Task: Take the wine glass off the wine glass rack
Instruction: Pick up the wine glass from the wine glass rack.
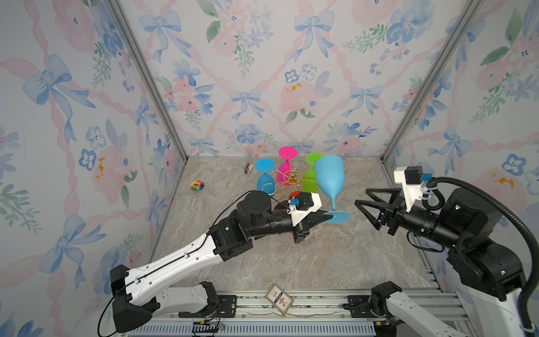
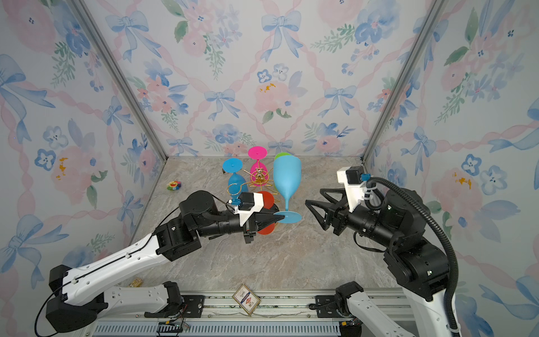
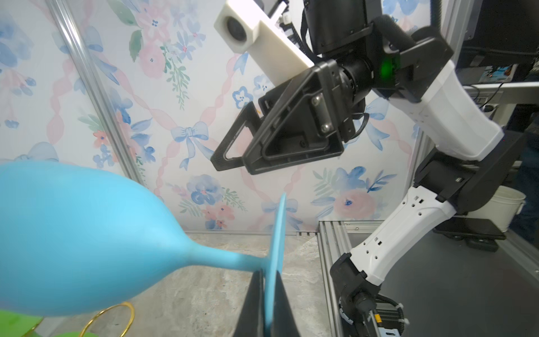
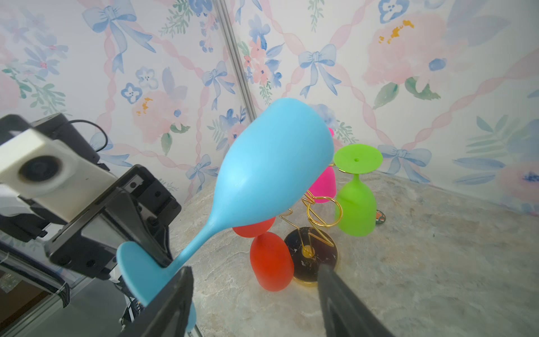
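Holding light-blue wine glass by its round foot, left gripper was clamped on foot edge. In left wrist view we saw disc pinched between black fingers. Glass was lifted, bowl up and leaning, off wine glass rack but close to it, on right arm's side. Right gripper stood wide and held nothing, near foot, with small gap in both top views. On rack we counted pink glass, blue glass, green glass and red glass, all hanging upside down.
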Motion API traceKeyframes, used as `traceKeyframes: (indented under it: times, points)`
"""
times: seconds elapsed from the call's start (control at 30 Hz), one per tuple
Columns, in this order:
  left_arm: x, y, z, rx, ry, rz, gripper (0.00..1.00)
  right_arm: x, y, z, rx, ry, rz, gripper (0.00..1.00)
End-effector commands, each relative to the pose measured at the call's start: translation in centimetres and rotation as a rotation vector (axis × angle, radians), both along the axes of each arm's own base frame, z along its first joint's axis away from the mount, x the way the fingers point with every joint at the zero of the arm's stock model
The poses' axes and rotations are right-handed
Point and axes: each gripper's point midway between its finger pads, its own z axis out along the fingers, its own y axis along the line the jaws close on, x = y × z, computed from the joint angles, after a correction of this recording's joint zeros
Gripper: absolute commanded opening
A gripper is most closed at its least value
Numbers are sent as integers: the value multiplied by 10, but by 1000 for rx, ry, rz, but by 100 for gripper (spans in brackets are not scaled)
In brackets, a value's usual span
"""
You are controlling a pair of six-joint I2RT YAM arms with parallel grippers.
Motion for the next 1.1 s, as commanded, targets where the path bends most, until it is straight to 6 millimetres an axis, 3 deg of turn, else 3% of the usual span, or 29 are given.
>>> traceKeyframes:
  times: [0.0, 0.3, 0.5, 1.07]
  points:
    - [17, 7, -4, 55, -188, 174, 0, 10, -11, -4, 50, 125, -95, 70]
    - [20, -5, -57, 326, -515, 357, 0, 40, -10, 16, 269, 299, -51, 66]
    - [23, -12, -76, 469, -653, 452, 0, 47, -9, 18, 306, 370, -56, 65]
    - [26, -11, -111, 623, -978, 646, 0, 24, -29, -25, 232, 534, -203, 64]
